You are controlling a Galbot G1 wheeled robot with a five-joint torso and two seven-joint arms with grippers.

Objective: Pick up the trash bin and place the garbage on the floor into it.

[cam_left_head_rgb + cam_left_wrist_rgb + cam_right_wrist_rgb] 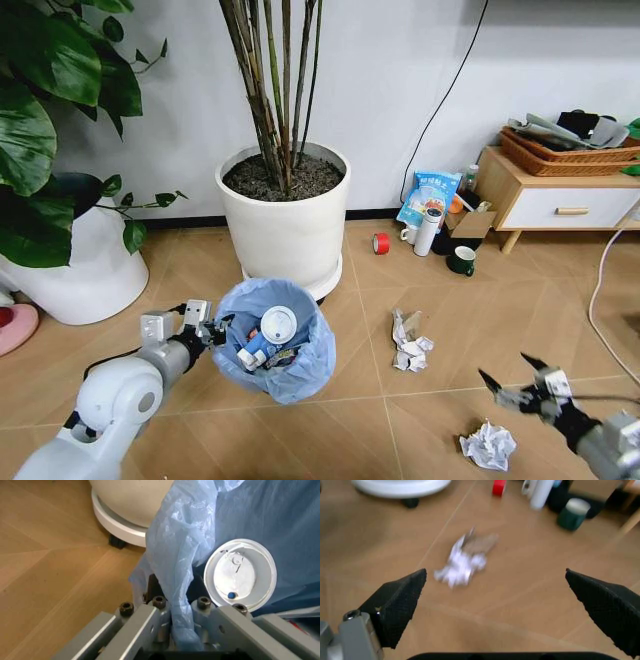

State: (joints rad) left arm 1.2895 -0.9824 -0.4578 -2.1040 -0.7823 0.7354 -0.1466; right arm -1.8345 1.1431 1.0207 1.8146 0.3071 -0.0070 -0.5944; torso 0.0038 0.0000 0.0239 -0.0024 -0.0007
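Observation:
The trash bin (290, 372), lined with a crinkly light-blue bag, sits low in front of me. My left gripper (207, 331) is shut on its near-left rim; the left wrist view shows the fingers (150, 618) pinching the bag (180, 566). A white round lid (278, 325) (241, 573) and a blue-white wrapper (254, 353) lie inside. Of the garbage, a crumpled paper piece (410, 346) (465, 560) lies on the floor right of the bin, and a white wad (488, 445) lies nearer. My right gripper (508, 371) (495, 592) hovers open, above the floor between them.
A large white planter (285, 225) stands right behind the bin, with another planter (75, 265) at the left. A red tape roll (381, 243), a white bottle (428, 232), a green mug (461, 260) and a blue snack bag (430, 197) sit by a wooden cabinet (560, 200).

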